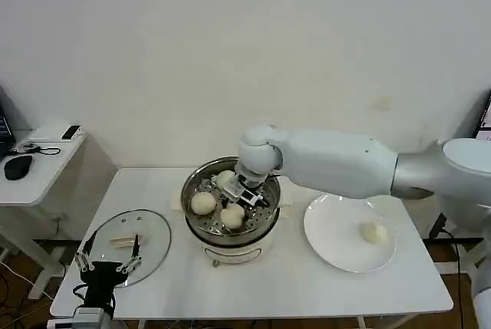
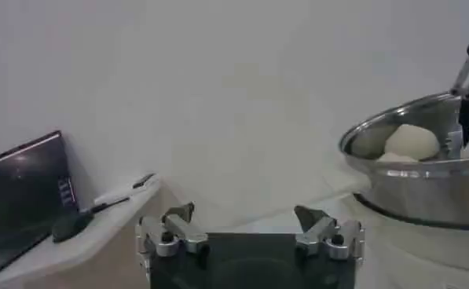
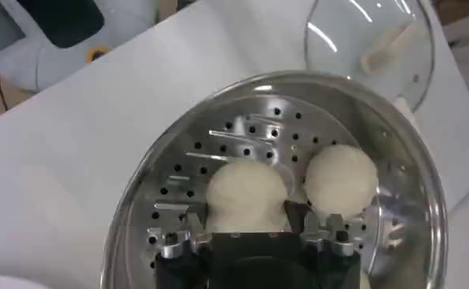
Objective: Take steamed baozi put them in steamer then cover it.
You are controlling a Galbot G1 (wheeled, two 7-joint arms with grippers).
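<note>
The steamer [image 1: 230,238] stands mid-table with three baozi on its perforated tray [image 3: 250,129]. My right gripper [image 1: 239,200] reaches down into it. Its fingers press both sides of one baozi [image 3: 246,192] that rests on the tray, with a second baozi [image 3: 340,179] close beside it. The other two buns in the pot are a left one [image 1: 203,203] and a rear one [image 1: 225,179]. Another baozi [image 1: 374,232] lies on the white plate [image 1: 337,245] to the right. The glass lid [image 1: 149,229] lies flat on the table to the left. My left gripper [image 1: 110,256] hovers open at the lid's near edge.
A side desk [image 1: 42,160] with a mouse [image 1: 18,166] and a laptop [image 2: 18,196] stands at the far left. The steamer's steel rim [image 2: 423,169] rises just right of my left gripper [image 2: 250,228]. The table's front edge runs close below the lid.
</note>
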